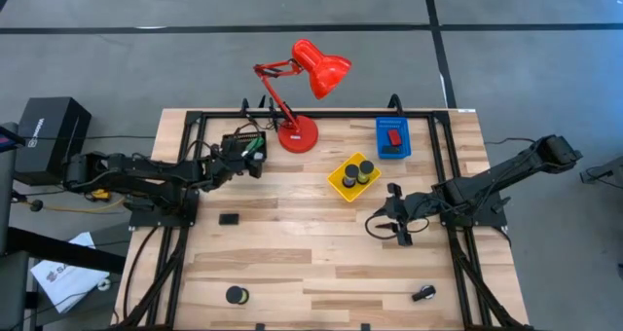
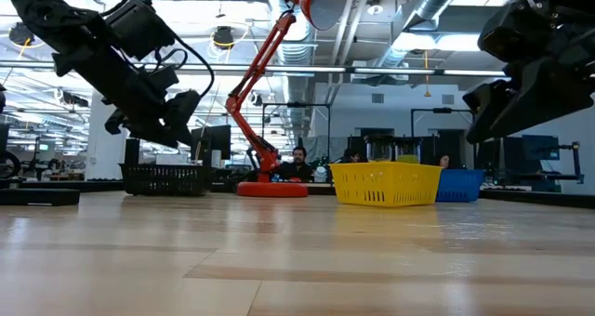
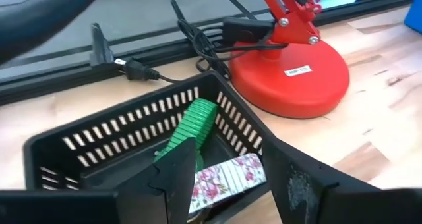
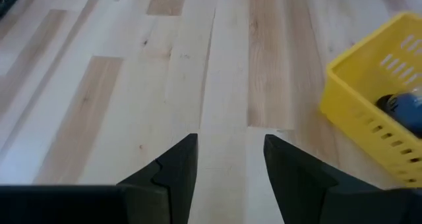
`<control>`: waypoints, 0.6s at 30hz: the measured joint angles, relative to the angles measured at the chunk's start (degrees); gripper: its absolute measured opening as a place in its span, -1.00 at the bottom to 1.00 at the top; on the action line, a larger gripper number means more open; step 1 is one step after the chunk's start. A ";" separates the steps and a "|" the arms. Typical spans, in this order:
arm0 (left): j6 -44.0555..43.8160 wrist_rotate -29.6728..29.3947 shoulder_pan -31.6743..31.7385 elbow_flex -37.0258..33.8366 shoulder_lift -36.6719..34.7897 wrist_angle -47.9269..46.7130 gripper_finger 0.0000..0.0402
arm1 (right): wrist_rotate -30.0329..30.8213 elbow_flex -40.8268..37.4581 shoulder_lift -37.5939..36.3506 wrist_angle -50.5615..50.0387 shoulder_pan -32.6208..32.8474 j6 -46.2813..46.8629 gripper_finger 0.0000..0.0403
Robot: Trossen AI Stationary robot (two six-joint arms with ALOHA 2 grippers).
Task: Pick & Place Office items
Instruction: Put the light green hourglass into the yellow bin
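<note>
Left wrist view showing left gripper (image 3: 227, 178) hovering open-fingered and empty over black tray (image 3: 125, 135) near the worktop's far-left edge, green cylinder (image 3: 191, 128) lying lengthwise straight ahead inside; right gripper (image 4: 227, 168) waiting open mid-right.

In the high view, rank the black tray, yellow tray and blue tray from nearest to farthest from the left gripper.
From the left gripper:
1. Black tray, right beside it, at the table's back left.
2. Yellow tray, past the lamp, mid-table.
3. Blue tray, farthest, back right.
</note>
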 joint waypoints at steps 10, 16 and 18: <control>1.66 15.58 0.00 -0.07 -0.52 14.22 -0.26 | 17.22 -0.02 0.00 3.23 -0.07 -7.65 -0.18; 1.81 24.66 -1.14 -0.04 -0.55 24.11 -0.36 | 17.96 -0.02 -0.02 7.30 -3.18 -7.77 -0.18; 1.83 25.52 -2.10 -0.04 -0.54 25.41 -0.38 | 17.64 -0.02 -0.02 8.21 -4.66 -7.76 -0.18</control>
